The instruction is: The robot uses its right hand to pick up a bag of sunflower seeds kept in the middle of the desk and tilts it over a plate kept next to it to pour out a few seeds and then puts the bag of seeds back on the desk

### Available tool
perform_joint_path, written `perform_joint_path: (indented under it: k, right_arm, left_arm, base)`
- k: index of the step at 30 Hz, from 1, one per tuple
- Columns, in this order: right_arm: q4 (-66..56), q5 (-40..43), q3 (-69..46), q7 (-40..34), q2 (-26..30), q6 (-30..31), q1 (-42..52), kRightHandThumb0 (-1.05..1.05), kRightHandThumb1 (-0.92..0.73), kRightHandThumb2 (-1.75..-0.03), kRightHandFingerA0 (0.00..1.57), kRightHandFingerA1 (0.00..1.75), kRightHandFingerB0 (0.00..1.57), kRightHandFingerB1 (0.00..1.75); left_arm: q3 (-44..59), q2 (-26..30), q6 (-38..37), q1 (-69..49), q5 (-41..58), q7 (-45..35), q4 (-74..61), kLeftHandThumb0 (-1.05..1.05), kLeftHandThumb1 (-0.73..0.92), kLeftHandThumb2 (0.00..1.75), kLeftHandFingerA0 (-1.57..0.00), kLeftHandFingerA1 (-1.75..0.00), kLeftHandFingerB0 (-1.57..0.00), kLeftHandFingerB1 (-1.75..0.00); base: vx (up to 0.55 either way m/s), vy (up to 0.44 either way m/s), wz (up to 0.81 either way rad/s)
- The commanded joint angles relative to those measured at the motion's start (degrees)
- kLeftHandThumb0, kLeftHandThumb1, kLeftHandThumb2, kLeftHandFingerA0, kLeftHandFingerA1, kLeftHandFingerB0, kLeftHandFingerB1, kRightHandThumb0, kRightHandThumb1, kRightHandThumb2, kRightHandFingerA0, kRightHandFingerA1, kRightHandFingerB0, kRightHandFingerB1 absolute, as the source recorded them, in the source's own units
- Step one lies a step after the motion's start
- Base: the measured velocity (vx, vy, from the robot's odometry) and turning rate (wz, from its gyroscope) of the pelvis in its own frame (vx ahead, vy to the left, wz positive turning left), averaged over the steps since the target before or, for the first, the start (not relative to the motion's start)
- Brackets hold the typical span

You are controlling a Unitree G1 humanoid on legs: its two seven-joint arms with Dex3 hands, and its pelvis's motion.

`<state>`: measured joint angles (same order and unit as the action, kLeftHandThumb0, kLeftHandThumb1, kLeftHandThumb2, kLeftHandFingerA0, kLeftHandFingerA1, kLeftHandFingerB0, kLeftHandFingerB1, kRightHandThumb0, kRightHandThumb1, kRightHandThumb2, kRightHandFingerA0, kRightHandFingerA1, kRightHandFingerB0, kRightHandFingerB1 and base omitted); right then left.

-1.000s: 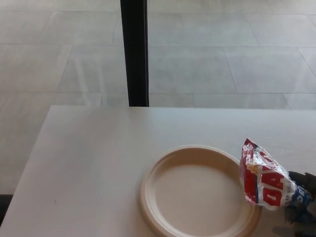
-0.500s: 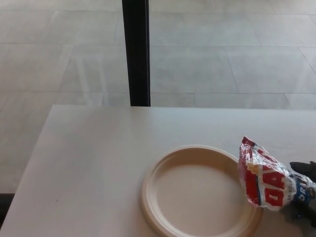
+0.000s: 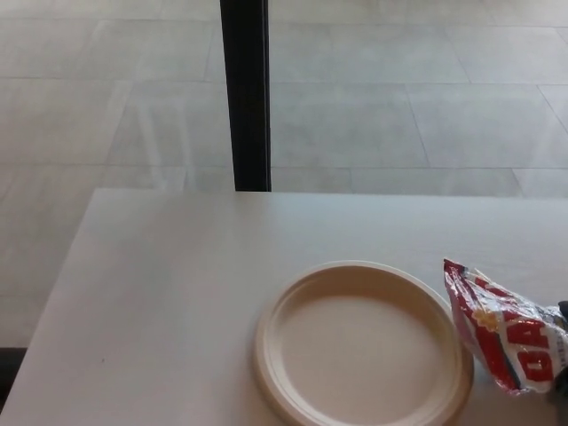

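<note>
At lower right, the bag of seeds [image 3: 510, 333] is being moved away from the plate [image 3: 266, 355]; the right hand holds it.

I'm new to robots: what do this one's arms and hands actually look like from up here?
Hardly any of it shows. Only a small dark sliver of the right hand peeks in at the picture's right edge, partly hidden behind the red-and-white seed bag. It looks black; its shape, fingers, cables or markings cannot be made out. No forearm is visible, and the left hand is out of the picture entirely.
</note>
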<state>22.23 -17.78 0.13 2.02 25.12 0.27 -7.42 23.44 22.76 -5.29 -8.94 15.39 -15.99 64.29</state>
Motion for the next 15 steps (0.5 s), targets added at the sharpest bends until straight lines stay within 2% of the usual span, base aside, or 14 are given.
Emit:
perform_joint_path:
  k: [1,2,3,4,5,6,7,8,9,10,12,13,14,15]
  right_arm:
    - [1.96,-1.5,1.45,2.94,2.53,5.31,-0.11,-0.21,-0.68,-0.6,0.08,0.65,0.15,0.29]
    - [2.47,-1.7,1.81,2.81,2.81,5.3,-0.18,-0.17,-0.48,-0.95,0.17,0.63,0.04,0.46]
    - [2.47,-1.59,1.93,2.78,2.89,5.37,-0.2,-0.17,-0.48,-0.95,0.17,0.63,0.04,0.46]
    - [2.76,-1.09,1.93,3.24,3.0,5.59,-0.28,-0.2,-0.67,-0.58,0.18,0.9,0.16,0.28]
    - [3.25,-1.31,2.24,3.2,3.3,5.15,-0.38,-0.18,-0.66,-0.59,0.22,1.15,0.17,0.3]
    - [4.01,-1.64,2.7,3.05,3.66,4.41,-0.6,-0.18,-0.67,-0.59,0.45,1.3,0.19,0.29]
    - [4.87,-1.98,3.2,2.84,4.0,3.55,-0.87,-0.18,-0.67,-0.59,0.45,1.3,0.19,0.29]
    - [5.19,-1.86,3.91,4.4,4.96,2.41,-1.02,-0.2,-0.69,-0.62,0.72,1.46,0.2,0.32]
    - [5.03,-1.59,4.17,5.06,5.3,2.43,-1.03,-0.22,-0.74,-0.64,0.72,1.2,0.24,0.31]
    - [4.78,-2.22,5.14,6.12,6.14,2.63,-1.14,-0.26,-0.78,-0.63,0.82,1.0,0.25,0.29]
    - [4.09,-3.53,7.04,7.56,7.6,3.09,-1.27,-0.25,-0.81,-0.64,0.79,1.02,0.28,0.3]
    - [4.26,-3.84,8.07,8.19,8.26,3.39,-1.6,-0.26,-0.84,-0.65,0.8,1.13,0.34,0.33]
    - [3.76,-3.9,8.7,8.87,8.56,4.6,-1.75,-0.24,-0.86,-0.68,0.79,1.28,0.44,0.38]
    - [3.33,-4.93,9.92,9.32,9.04,5.63,-1.92,-0.17,-0.82,-0.78,0.74,1.36,0.69,0.55]
  left_arm:
    - [-1.38,0.65,-1.68,-0.83,-1.98,1.13,-1.3,-0.33,0.65,1.21,-0.17,-0.63,-0.1,-0.57]
    - [-1.46,0.65,-1.53,-0.61,-2.08,1.67,-0.93,-0.59,0.83,0.77,-0.21,-0.72,-0.2,-0.58]
    - [-1.5,0.66,-1.54,-0.62,-2.07,1.7,-0.94,-0.59,0.83,0.77,-0.21,-0.72,-0.2,-0.58]
    - [-1.31,0.62,-1.89,-0.08,-1.89,1.67,0.18,-0.34,0.63,1.2,-0.18,-0.63,-0.11,-0.57]
    - [-1.28,0.6,-1.98,0.19,-1.9,1.83,0.72,-0.61,0.82,0.77,-0.21,-0.76,-0.19,-0.58]
    - [-1.21,0.57,-1.99,0.37,-1.84,1.89,1.01,-0.63,0.8,0.79,-0.21,-0.85,-0.19,-0.58]
    - [-1.13,0.54,-1.94,0.44,-1.74,1.89,1.07,-0.63,0.8,0.79,-0.21,-0.85,-0.19,-0.58]
    - [-1.18,0.61,-2.48,0.09,-1.64,0.74,0.76,-0.35,0.61,1.19,-0.18,-0.64,-0.09,-0.57]
    - [-1.23,0.6,-2.49,0.17,-1.68,0.78,0.83,-0.34,0.62,1.2,-0.17,-0.63,-0.09,-0.56]
    - [-1.43,0.62,-2.64,0.29,-1.89,0.79,1.01,-0.34,0.62,1.2,-0.17,-0.63,-0.09,-0.56]
    - [-1.78,0.71,-3.07,0.33,-2.28,0.9,1.21,-0.34,0.61,1.19,-0.19,-0.64,-0.09,-0.56]
    - [-2.18,0.92,-3.14,0.76,-2.72,1.36,2.09,-0.64,0.83,0.82,-0.26,-0.73,-0.22,-0.58]
    - [-2.22,1.11,-3.01,1.03,-2.65,1.18,2.54,-0.62,0.81,0.84,-0.27,-0.74,-0.21,-0.58]
    - [-2.15,1.2,-3.13,1.14,-2.53,0.86,2.98,-0.34,0.63,1.2,-0.18,-0.63,-0.09,-0.56]
  base:
    - [0.0,0.0,0.0]
    - [0.0,0.0,0.0]
    - [0.0,0.0,0.0]
    - [0.0,0.0,0.0]
    - [0.0,0.0,0.0]
    - [0.0,0.0,0.0]
    - [0.0,0.0,0.0]
    - [0.0,0.0,0.0]
    - [0.0,0.0,0.0]
    - [0.0,0.0,0.0]
    - [0.0,0.0,0.0]
    - [0.0,0.0,0.0]
    - [0.0,0.0,0.0]
    - [0.0,0.0,0.0]
